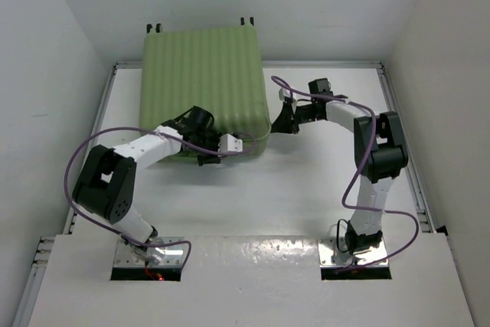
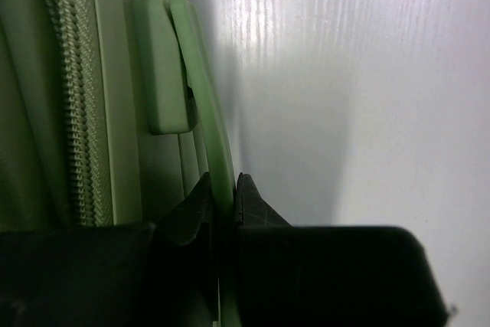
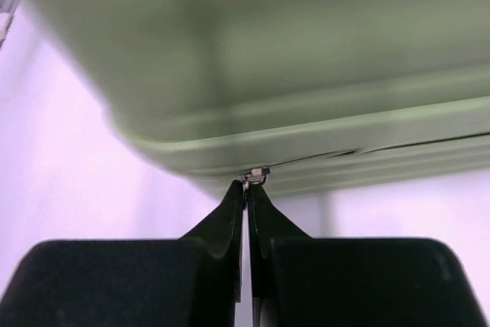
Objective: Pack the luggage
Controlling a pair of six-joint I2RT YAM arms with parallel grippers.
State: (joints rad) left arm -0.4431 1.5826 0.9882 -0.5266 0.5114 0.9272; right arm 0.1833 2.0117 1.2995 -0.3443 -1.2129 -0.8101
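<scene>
In the top view the left arm reached up from the lower left, and its left gripper [image 2: 223, 189] met the near edge of the luggage [image 1: 203, 82]. The luggage lay flat and closed, ribbed shell upward, in the upper left-centre of the white table [image 1: 306, 189]. In the left wrist view the fingers were clamped on a thin green handle strap [image 2: 200, 74], which rose from between them to the upper middle of the frame. To the left of the strap sat its mount block [image 2: 157, 67], and further left a band of zipper teeth [image 2: 73, 89] ran down the shell.

To the right, the right arm bent in from the lower right and set the right gripper [image 3: 247, 189] against the case's near right corner. Its fingers were pressed together, and a small metal zipper pull [image 3: 256, 173] appeared pinched at their tips, just under the seam.

Judging by this, the packing itself looked done: the lid was down and nothing loose lay on the table. What seemed left was running the zip. A dark line along the seam, right of the pull, may have been a stretch not yet closed, though the blur left that unsure.

No brand, label or writing could be read on the case or the arms.
</scene>
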